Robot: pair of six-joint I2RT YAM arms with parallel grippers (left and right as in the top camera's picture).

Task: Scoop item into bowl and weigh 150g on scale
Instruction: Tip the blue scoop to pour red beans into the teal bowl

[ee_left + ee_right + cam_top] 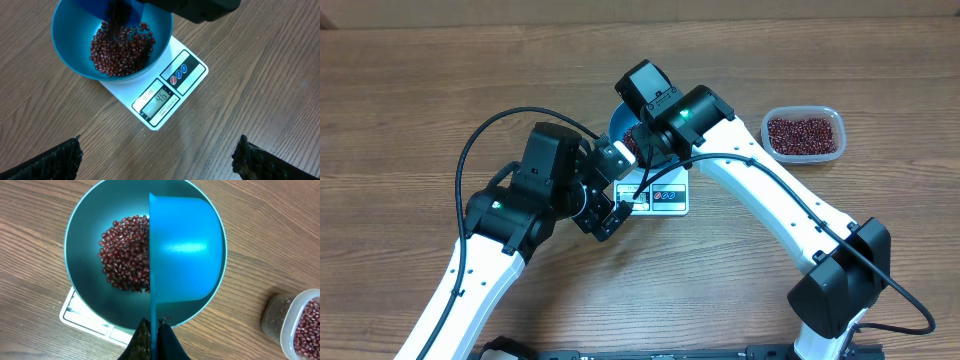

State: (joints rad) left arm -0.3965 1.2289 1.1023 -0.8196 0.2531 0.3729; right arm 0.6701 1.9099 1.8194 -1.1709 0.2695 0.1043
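The right end effector [156, 335] is clamped tight on the thin handle of a small blue scoop [186, 250], its 2 fingers pinching the handle from either side. The scoop is turned on its side above the bowl [82, 245], with its rounded back to the right and its mouth toward the beans [125, 252].

The left end effector [159, 161] is spread as wide as it goes and holds nothing. Its 2 dark fingers [52, 162] sit at the bottom corners of the left wrist view, above bare table [270, 75] just in front of the scale [192, 75].

The beans are a loose, shallow heap of small dark red-brown grains in the bottom of the round blue bowl, covering only part of its floor. The bowl stands on the white square scale, overhanging its far edge. The display [161, 99] is lit with a 2-digit figure (too small to read surely). More beans fill a clear plastic tub [805, 134] well off to the right.
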